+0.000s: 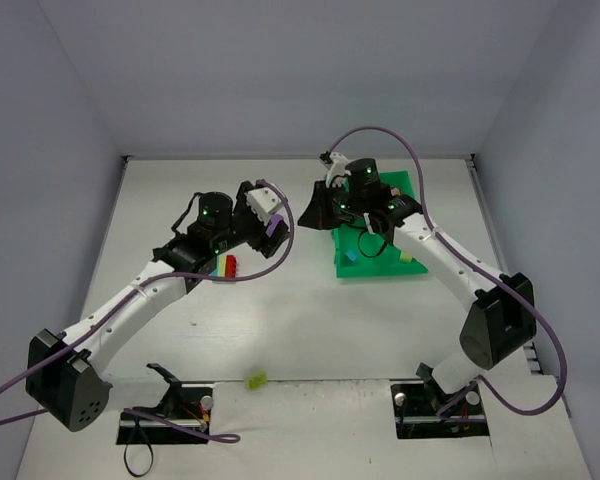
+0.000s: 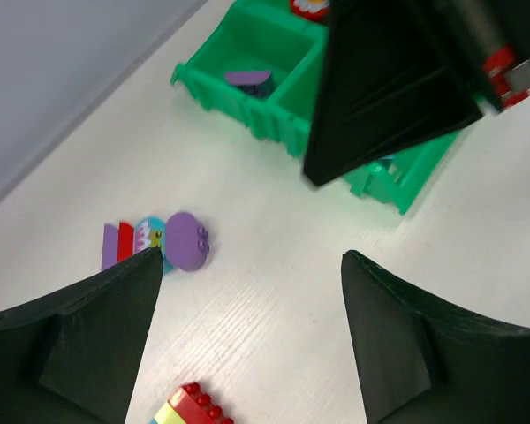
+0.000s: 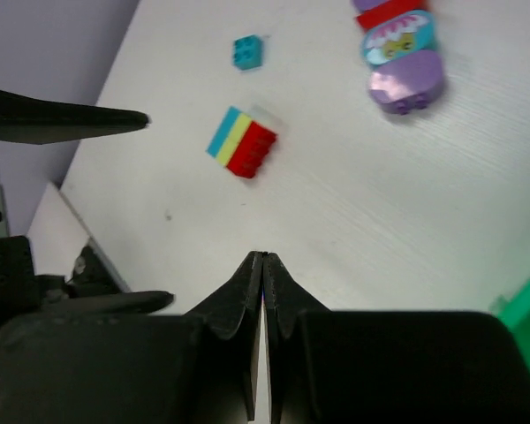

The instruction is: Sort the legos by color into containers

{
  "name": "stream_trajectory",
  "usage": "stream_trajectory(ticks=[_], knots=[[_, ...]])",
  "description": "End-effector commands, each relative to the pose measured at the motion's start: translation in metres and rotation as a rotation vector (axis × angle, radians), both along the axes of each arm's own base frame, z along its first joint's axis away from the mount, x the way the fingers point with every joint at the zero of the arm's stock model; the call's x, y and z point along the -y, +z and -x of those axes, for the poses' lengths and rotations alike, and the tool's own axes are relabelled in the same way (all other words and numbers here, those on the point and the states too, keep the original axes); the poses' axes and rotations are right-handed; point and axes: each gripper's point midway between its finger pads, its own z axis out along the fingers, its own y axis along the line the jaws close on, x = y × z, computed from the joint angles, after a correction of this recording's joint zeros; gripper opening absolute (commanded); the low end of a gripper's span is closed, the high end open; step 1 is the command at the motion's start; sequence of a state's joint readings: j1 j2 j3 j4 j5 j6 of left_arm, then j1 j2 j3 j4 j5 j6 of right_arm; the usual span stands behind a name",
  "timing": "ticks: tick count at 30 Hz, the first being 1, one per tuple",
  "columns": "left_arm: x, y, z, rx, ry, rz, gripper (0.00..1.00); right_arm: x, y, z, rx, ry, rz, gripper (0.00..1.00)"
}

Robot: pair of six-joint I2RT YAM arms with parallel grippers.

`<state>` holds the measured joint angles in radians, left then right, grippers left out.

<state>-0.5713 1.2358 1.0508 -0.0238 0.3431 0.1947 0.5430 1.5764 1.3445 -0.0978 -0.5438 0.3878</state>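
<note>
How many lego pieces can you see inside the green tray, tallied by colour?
Purple piece: 1
Red piece: 1
Teal piece: 1
Yellow-green piece: 1
Total: 4 in view; part of the tray is covered.

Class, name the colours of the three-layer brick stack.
Stack: blue, yellow, red; clearest in right wrist view.

I count one bright green plastic four-compartment tray [image 2: 214,93]; on my counter [image 1: 310,330], two multicoloured plastic brick clusters [image 3: 241,141], two single small bricks [image 3: 247,51].
</note>
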Motion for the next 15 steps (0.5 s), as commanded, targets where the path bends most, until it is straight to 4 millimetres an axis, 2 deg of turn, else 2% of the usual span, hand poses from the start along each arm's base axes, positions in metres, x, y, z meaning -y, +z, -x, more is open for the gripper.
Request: stream_trajectory(ticks=[1, 4, 9, 11, 13, 15], knots=[[-0.021, 0.031, -0.018, 0.024, 0.168, 0.138, 0.76, 0.029, 0.007, -0.015, 0.123, -0.104, 0.074, 0.00], [-0.046, 0.025, -0.024, -0.064, 0.305, 0.199, 0.76, 0.043, -0.009, -0.015, 0.124, -0.143, 0.135, 0.03], [-0.076, 0.011, -0.013, -0.163, 0.445, 0.220, 0.76, 0.060, -0.020, -0.011, 0.134, -0.191, 0.189, 0.22], [-0.088, 0.004, -0.012, -0.203, 0.509, 0.229, 0.76, 0.060, -0.028, -0.005, 0.147, -0.163, 0.216, 0.32], [-0.101, -0.004, -0.008, -0.249, 0.583, 0.245, 0.76, 0.057, -0.036, 0.001, 0.159, -0.136, 0.249, 0.36], [-0.118, -0.012, -0.007, -0.293, 0.652, 0.261, 0.76, 0.049, -0.047, 0.016, 0.171, -0.063, 0.281, 0.43]])
